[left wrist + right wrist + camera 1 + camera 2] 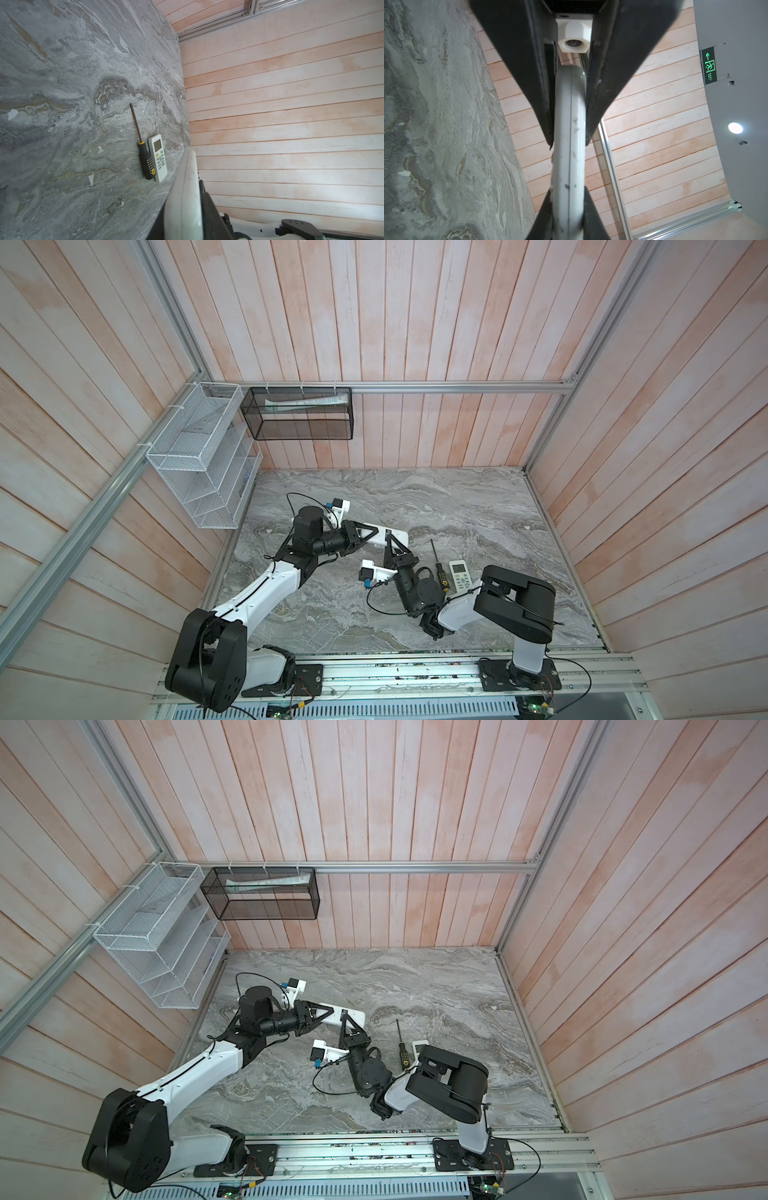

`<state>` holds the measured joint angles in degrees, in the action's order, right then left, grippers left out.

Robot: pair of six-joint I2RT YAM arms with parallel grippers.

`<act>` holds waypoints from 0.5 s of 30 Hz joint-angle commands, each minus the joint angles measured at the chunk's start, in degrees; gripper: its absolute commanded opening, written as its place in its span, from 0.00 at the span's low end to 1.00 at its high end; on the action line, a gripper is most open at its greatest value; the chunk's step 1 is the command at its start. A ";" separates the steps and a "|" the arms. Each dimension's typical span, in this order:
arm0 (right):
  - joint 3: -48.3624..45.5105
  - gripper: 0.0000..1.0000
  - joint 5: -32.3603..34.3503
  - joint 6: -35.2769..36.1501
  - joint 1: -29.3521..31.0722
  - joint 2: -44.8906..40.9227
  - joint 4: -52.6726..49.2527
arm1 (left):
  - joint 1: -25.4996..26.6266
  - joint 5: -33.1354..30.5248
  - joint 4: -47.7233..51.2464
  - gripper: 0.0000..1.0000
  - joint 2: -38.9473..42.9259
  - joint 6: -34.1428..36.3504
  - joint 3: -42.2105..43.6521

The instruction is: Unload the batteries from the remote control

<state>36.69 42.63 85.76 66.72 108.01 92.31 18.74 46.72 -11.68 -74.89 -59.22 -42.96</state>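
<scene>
The long white remote spans lengthwise between both arms: left jaws closed on 1 end, right jaws clamping the other; batteries not visible.

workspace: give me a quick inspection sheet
surface: grey marble table, no spills seen
job's things: long remote held by both claws; batteries, nothing seen
clutter: screwdriver beside small remote
claws: left claw and right claw both shut on long remote
cables: black loops at both wrists, off the remotes
surroundings: white wire rack and black mesh basket on plank walls
</scene>
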 commanded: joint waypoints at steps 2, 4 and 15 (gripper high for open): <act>1.04 0.00 0.54 0.68 0.43 1.06 4.28 | -0.11 1.52 -2.62 0.19 -0.56 -0.19 -0.42; 1.15 0.00 0.51 0.82 0.43 1.15 4.59 | -0.11 1.53 -2.75 0.16 -0.68 -0.32 -0.40; 1.08 0.45 0.15 -0.14 0.43 1.07 3.91 | -0.20 -0.24 -5.56 0.04 -0.52 -1.89 0.96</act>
<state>36.84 42.54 86.06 66.72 108.64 93.12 18.65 47.22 -13.10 -75.22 -61.12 -42.89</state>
